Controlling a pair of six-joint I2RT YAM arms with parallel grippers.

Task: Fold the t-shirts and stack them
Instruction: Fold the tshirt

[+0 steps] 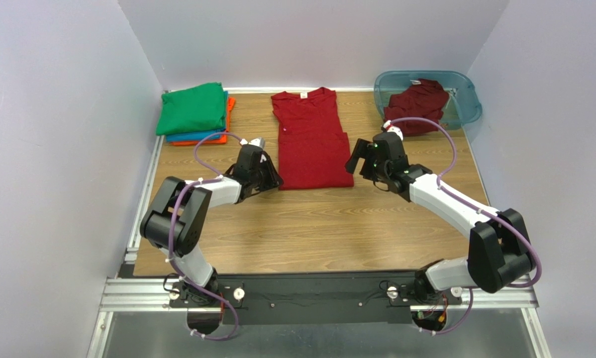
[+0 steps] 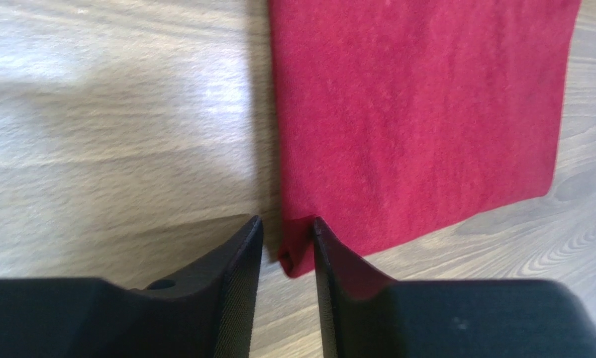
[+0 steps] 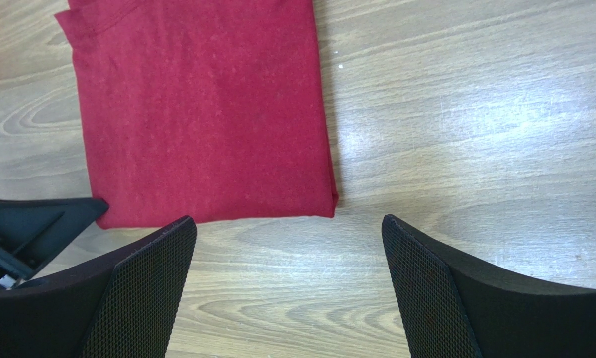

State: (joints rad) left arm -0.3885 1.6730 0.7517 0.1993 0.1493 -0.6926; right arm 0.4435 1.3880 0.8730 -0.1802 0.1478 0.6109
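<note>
I am holding my left hand (image 2: 287,226) low at the near left corner of the dark red t-shirt (image 1: 308,142), which is lying flat in the middle of the surface (image 1: 316,224). This hand is standing narrow, with that corner sitting between its fingers (image 2: 234,283). I cannot tell whether they are actually pinching the cloth. My right hand (image 3: 284,224) is hanging wide open just off the same shirt's near right corner, gripping nothing. To the left of that shirt, well apart from it, a folded stack is resting: the green t-shirt (image 1: 192,108) on top, the blue t-shirt (image 1: 183,137) under it, and the orange t-shirt (image 1: 231,104) at the bottom. To its right and farther back, the second dark red t-shirt (image 1: 420,104) is lying crumpled in the teal tub (image 1: 469,101).
</note>
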